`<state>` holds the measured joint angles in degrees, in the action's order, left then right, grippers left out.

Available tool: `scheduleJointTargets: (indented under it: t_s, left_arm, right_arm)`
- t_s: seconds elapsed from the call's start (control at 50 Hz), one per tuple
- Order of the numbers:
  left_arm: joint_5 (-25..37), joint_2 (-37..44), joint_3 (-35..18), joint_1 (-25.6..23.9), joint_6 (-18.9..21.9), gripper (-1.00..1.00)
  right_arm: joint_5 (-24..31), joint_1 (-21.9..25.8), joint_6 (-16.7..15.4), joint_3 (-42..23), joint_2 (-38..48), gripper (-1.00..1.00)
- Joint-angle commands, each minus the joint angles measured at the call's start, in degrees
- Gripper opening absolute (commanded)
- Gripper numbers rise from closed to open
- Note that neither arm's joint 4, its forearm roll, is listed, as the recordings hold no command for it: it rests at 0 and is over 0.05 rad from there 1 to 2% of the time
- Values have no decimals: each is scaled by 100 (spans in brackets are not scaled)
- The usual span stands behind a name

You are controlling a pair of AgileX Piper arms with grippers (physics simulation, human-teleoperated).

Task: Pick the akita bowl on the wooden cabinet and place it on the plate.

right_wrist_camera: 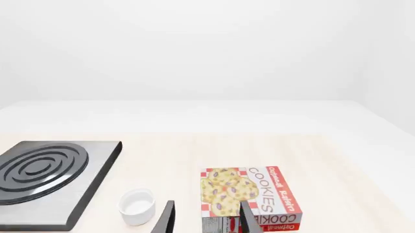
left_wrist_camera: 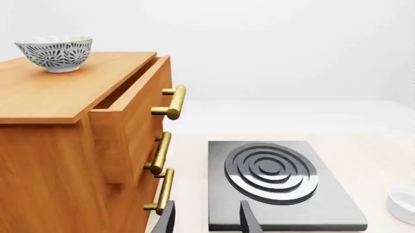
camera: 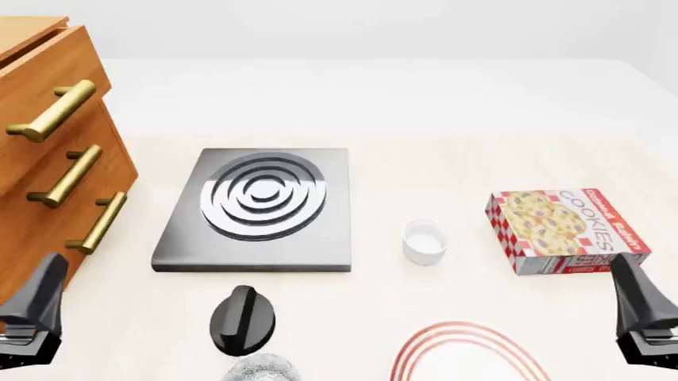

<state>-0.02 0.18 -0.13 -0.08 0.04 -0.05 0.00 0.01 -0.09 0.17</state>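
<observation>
The akita bowl (left_wrist_camera: 55, 53), speckled black and white, stands upright on the top of the wooden cabinet (left_wrist_camera: 65, 145). It shows only in the left wrist view. In the front view the cabinet (camera: 43, 127) fills the left edge and its top is cut off. The plate (camera: 466, 353), white with red rings, lies at the front edge, partly out of frame. My left gripper (left_wrist_camera: 207, 223) is open and empty, low beside the cabinet's drawers and well below the bowl. My right gripper (right_wrist_camera: 207, 223) is open and empty, just short of the cookie box.
A grey stove slab (camera: 260, 210) lies mid-table with a black knob (camera: 241, 317) in front of it. A small white cup (camera: 425, 240) and a cookie box (camera: 567, 230) sit to its right. A speckled round thing (camera: 260, 370) peeks in at the front edge. The cabinet's top drawer (left_wrist_camera: 126, 116) is pulled out.
</observation>
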Motion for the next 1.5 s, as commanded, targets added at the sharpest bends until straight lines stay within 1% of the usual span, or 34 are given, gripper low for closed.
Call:
scheduleJointTargets:
  t_s: [0.02, 0.22, 0.28, 0.34, 0.36, 0.42, 0.62, 0.64, 0.7, 0.72, 0.74, 0.76, 0.78, 0.82, 0.84, 0.86, 0.88, 0.98, 1.12, 1.22, 1.26, 1.32, 1.4, 1.44, 1.5]
  left_arm:
    - [20, 30, -42, -41, 3, 100]
    - [-29, 146, -33, -135, 6, 100]
    - [-51, 285, -97, -128, -97, 100]
    - [-124, 613, -188, 29, -361, 100]
    - [-63, 593, -248, 8, -345, 100]
    - [152, 650, -520, 52, -362, 100]
    - [1146, 439, -1495, -134, -340, 100]
    - [1151, 437, -1497, -134, -340, 100]
    - [1391, 437, -1806, -237, -273, 100]
    - [1394, 436, -1808, -237, -273, 100]
    - [1507, 445, -1950, -286, -249, 100]
    - [1510, 444, -1952, -286, -249, 100]
    - [1605, 470, -2094, -329, -211, 100]
    - [1678, 484, -2208, -357, -171, 100]
    - [1679, 484, -2209, -357, -171, 100]
    - [1784, 525, -2366, -369, -165, 100]
    - [1815, 583, -2424, -358, -221, 100]
    - [2026, 707, -2755, -416, -187, 100]
    - [2047, 1173, -3222, -453, -172, 100]
    - [2097, 1619, -3614, -438, -334, 100]
    - [2145, 1824, -3758, -425, -475, 100]
    - [2214, 2025, -4008, -416, -472, 100]
    - [2308, 2255, -4321, -327, -491, 100]
    - [2381, 2439, -4544, -216, -583, 100]
    - [2480, 2607, -4772, -113, -610, 100]
  right_arm:
    - [-10, 0, 0, -14, 29, 100]
    - [-14, 0, 1, -15, 33, 100]
    - [-16, 0, 1, -15, 36, 100]
    - [-18, 0, 1, -16, 38, 100]
    - [-19, 0, 1, -16, 38, 100]
    - [-20, 1, 1, -16, 39, 100]
    - [-17, 1, 0, -15, 36, 100]
    - [-17, 1, 0, -15, 36, 100]
    - [-16, 1, 0, -15, 34, 100]
    - [-16, 1, 0, -15, 34, 100]
    - [-15, 1, 0, -15, 32, 100]
    - [-14, 1, 0, -15, 32, 100]
    - [-13, 1, 0, -15, 31, 100]
    - [-12, 1, 0, -15, 30, 100]
    - [-12, 1, 0, -15, 30, 100]
    - [-11, 1, 0, -16, 29, 100]
    - [-10, 0, 0, -16, 29, 100]
    - [-7, 0, 1, -18, 28, 100]
    - [-3, 0, 2, -20, 26, 100]
    - [0, 1, 1, -20, 24, 100]
    - [0, 1, -1, -20, 23, 100]
    - [0, 0, 2, -20, 24, 100]
    - [0, -1, 1, -20, 23, 100]
    - [0, -1, 1, -20, 23, 100]
    - [0, -1, 2, -20, 23, 100]
